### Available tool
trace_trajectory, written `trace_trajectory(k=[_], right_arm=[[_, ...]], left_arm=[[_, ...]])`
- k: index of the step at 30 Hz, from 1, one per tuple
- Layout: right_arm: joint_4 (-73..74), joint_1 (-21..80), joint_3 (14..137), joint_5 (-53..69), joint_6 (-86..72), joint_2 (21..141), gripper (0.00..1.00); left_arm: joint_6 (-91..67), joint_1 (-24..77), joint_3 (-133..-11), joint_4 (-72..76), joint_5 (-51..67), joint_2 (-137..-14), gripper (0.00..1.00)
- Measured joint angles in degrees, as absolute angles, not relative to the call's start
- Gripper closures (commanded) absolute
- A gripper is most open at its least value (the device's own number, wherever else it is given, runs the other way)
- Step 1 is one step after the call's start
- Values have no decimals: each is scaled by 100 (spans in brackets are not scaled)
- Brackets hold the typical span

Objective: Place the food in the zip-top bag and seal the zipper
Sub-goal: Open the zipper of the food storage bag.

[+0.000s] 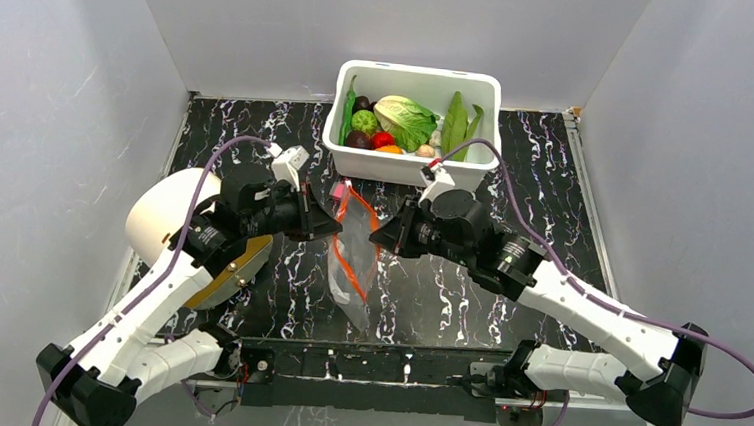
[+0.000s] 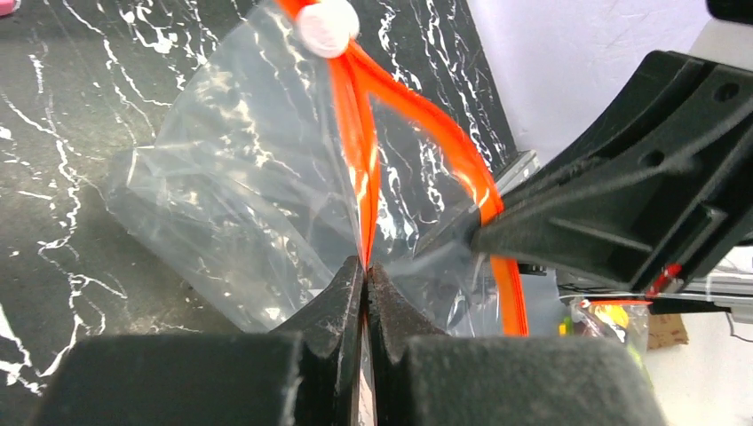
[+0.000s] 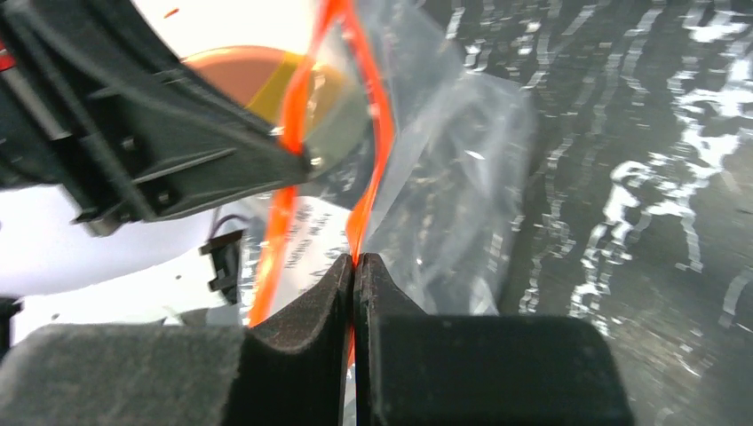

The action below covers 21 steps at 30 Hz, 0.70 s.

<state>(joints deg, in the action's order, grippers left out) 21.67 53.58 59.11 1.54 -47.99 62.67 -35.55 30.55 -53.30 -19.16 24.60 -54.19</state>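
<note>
The clear zip-top bag (image 1: pixel 352 263) hangs between my two grippers, its lower end on the black marbled table. Its orange-red zipper (image 1: pixel 344 239) is parted into two strips, with a white slider (image 2: pixel 327 27) at one end. My left gripper (image 1: pixel 335 226) is shut on the left strip (image 2: pixel 364 186). My right gripper (image 1: pixel 375 240) is shut on the right strip (image 3: pixel 373 169). The bag (image 3: pixel 453 177) looks empty. The food lies in the white tub (image 1: pixel 411 165): pale-green cabbage (image 1: pixel 407 120), green ball (image 1: pixel 364 122), red tomato (image 1: pixel 383 139), dark purple rounds (image 1: pixel 359 140), long green pods (image 1: pixel 455 121).
A white bowl-like object (image 1: pixel 166 210) with a tan plate (image 1: pixel 233 276) lies under the left arm. A small pink piece (image 1: pixel 338 188) sits behind the bag. Grey walls close the table on three sides.
</note>
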Motion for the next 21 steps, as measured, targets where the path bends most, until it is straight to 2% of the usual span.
trace_trajectory(k=[9,10,12,14,15,17,21], right_arm=[[3253,5356,5913,-1339,-4711,5557,100],[3247,5356,5913,-1365,-4696,5470,100],[3148,5356,5902,-1337,-4674,5328,100],[2936,5356,5841,-1240,-4678,5251,100],[2847,5356,5808,-1186,-4692,5242,100],[2620,5356,5721,-1052,-4727,5284,100],[2324,5356,5647,-928,-4871,5566,100]], left_arm=[[-3249,3055,-5478,-2290,2176,-5199,100],[-3253,3055,-5487,-2285,2189,-5212,97],[-3260,3055,-5487,-2268,2248,-5269,77],[-3306,3055,-5487,-2228,2335,-5374,45],[-3319,3055,-5485,-2193,2375,-5426,35],[-3343,3055,-5485,-2099,2451,-5518,28],[-3253,3055,-5546,-2040,2462,-5789,22]])
